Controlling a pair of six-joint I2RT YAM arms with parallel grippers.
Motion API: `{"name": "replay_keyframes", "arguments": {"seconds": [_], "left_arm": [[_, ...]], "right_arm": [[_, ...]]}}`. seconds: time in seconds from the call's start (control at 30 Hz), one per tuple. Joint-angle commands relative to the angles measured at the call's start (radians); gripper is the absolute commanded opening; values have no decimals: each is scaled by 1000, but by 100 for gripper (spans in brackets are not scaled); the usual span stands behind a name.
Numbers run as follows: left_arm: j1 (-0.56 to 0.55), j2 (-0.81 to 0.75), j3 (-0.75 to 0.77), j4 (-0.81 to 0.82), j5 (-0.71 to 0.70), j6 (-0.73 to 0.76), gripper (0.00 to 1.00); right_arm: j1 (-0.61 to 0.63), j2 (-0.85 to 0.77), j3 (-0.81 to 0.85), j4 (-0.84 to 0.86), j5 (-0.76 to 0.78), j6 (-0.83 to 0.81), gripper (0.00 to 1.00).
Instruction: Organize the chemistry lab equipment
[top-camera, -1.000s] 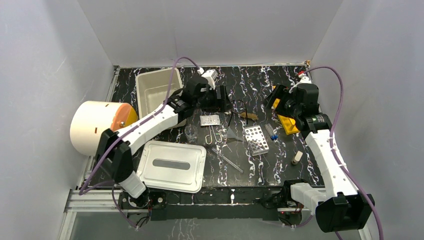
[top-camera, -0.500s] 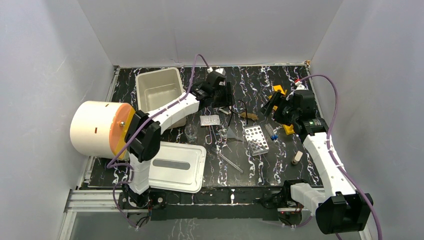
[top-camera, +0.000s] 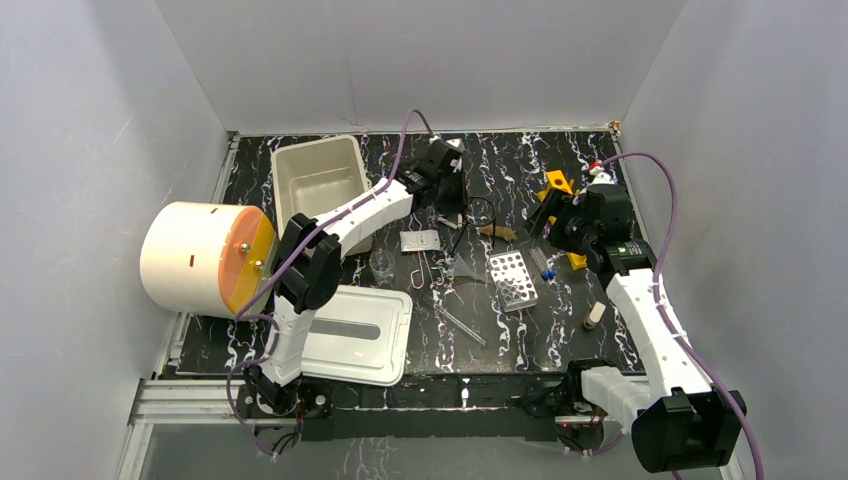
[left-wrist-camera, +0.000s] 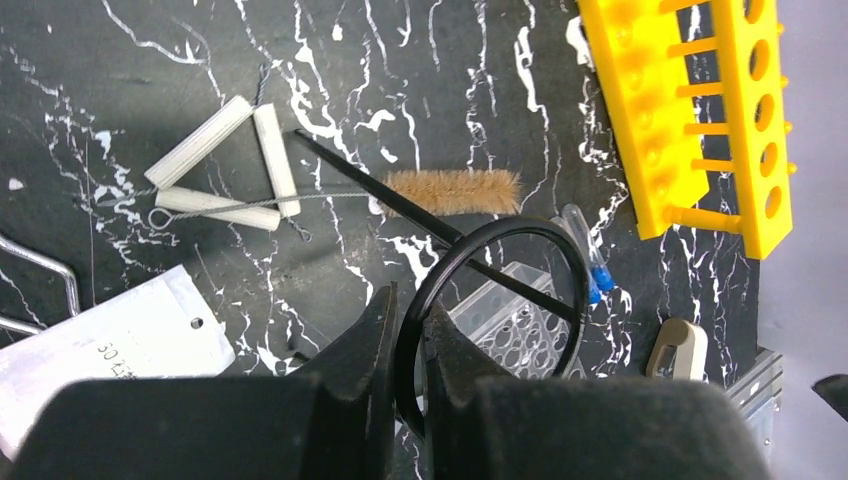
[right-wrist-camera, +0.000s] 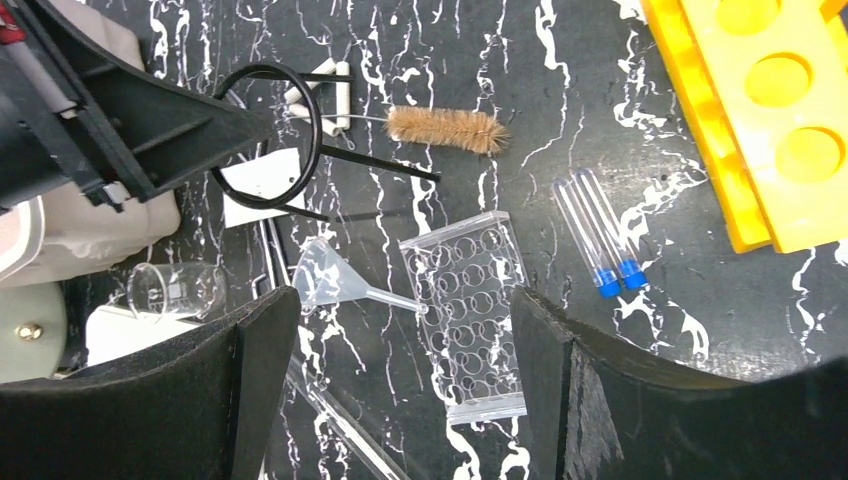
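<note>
My left gripper is shut on the rim of a black ring that has a straight black rod; in the top view the left gripper is at the back centre. My right gripper hangs open above a clear perforated rack, a plastic funnel and two blue-capped vials. The yellow holed tube rack lies to its right. A beaker, wire tongs and a glass rod lie mid-table.
A cream bin stands at the back left, with its lid flat at the front. A big cream cylinder lies at the left edge. A bristle brush, a white triangle and a small beige piece lie around.
The left arm reached further back and right, and its jaws closed on the black ring. The right gripper shifted slightly and stayed open.
</note>
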Motion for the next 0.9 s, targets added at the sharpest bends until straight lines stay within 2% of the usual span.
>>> {"name": "replay_keyframes", "arguments": {"seconds": [0.0, 0.27, 0.47, 0.63, 0.87], "left_arm": [[0, -14, 100, -23, 27, 59, 0], [49, -61, 198, -39, 98, 44, 0], [133, -143, 201, 11, 184, -15, 0], [244, -217, 253, -77, 89, 68, 0], [408, -378, 197, -113, 16, 111, 0]], "right_arm": [[6, -29, 34, 10, 58, -39, 85], [12, -25, 49, 11, 72, -43, 85], [14, -16, 57, 17, 73, -43, 85], [18, -7, 65, 19, 70, -41, 85], [23, 15, 75, 25, 64, -40, 85]]}}
